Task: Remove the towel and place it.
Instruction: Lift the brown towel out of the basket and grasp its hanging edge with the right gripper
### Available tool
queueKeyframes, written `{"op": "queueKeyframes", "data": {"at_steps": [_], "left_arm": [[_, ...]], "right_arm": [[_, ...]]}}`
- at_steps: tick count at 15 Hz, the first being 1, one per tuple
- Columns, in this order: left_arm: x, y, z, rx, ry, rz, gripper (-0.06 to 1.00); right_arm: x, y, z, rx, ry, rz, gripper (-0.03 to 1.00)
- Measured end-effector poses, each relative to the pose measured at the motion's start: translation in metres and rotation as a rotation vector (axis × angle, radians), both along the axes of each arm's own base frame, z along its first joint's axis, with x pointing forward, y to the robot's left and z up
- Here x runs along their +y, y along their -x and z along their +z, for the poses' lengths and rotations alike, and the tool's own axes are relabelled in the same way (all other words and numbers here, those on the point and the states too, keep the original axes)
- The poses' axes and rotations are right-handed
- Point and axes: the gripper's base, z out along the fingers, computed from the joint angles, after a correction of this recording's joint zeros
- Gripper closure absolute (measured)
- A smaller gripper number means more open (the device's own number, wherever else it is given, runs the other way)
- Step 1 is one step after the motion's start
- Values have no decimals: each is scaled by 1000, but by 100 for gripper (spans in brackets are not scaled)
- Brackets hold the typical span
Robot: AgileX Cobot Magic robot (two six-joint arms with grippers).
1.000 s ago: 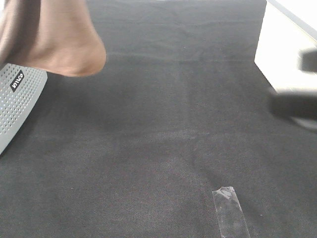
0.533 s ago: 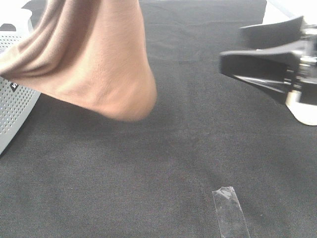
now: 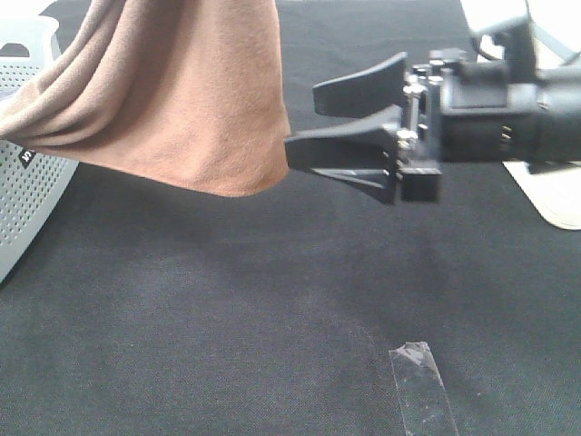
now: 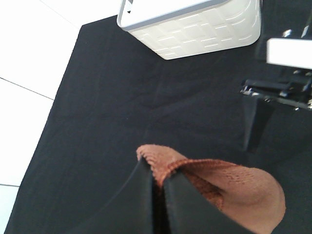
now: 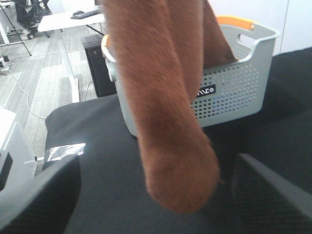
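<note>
Tabletop [image 3: 227, 300]: black cloth; we see a strip of clear tape [image 3: 422, 391] well apart from the basket.
Basket [image 3: 23, 200]: grey, perforated.
Towel [image 3: 182, 91]: brown, hanging in the air just beside the basket, part reaching over it.
Left fingers [image 4: 131, 204]: together, clamped on the towel's stitched edge.
Right fingers [image 3: 345, 154]: spread apart, near the towel's hanging end, on the side away from the basket.

Towel [image 3: 182, 100]: plain rust-brown. Basket [image 3: 23, 204]: light grey, perforated dot grid, orange rim piece. Table cover [image 3: 227, 309]: black. Box [image 4: 195, 29]: white, embossed brick pattern. Right gripper [image 3: 304, 120]: black
</note>
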Motion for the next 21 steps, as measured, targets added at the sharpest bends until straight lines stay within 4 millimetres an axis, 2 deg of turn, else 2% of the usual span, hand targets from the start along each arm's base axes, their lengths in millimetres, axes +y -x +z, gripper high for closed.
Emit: {"op": "queueKeyframes", "data": {"at_steps": [5,8,13,14,15,16,17,18,19,21], "left_arm": [[-5,-4,1,-23,40,-11,94],[-20,-19,-12,-8,32,-9,94],[-29,-18,-12,40,127,-39,94],[-29,-18,-12,45,132,-42,94],[-29,-18,-12,45,132,-42,94],[-29,-18,-13,50,132,-41,94],[-29,-17,-13,55,128,-41,94],[-28,-17,-15,71,114,-35,94],[-27,-17,-17,80,89,-24,94],[-22,-17,-22,102,25,-1,94]], "right_arm": [[6,-12,-13,51,-22,38,19],[26,2,-12,55,-28,121,19],[28,-2,-19,52,45,66,23],[28,-3,-20,53,57,53,28],[28,-3,-21,60,67,40,38],[27,-5,-22,74,77,22,60],[27,-5,-23,76,80,18,69],[27,-5,-23,96,77,10,88],[27,-5,-23,116,72,6,97],[28,-3,-21,172,42,12,97]]}}
